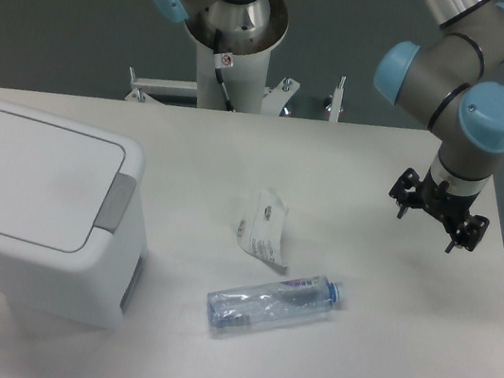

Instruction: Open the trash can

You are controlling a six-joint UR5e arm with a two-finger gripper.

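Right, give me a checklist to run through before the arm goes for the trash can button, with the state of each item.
1. Lid of the trash can shut, so opening is not yet done: ok.
2. Grey button in view and uncovered: ok.
3. Gripper empty: ok, nothing shows between the jaws.
4. Jaws set for pushing: not ok, they are open.
5. Gripper near the button: not ok, it hangs over the far right of the table.
6. Path across: the bottle and the wrapper lie between; pass above them.
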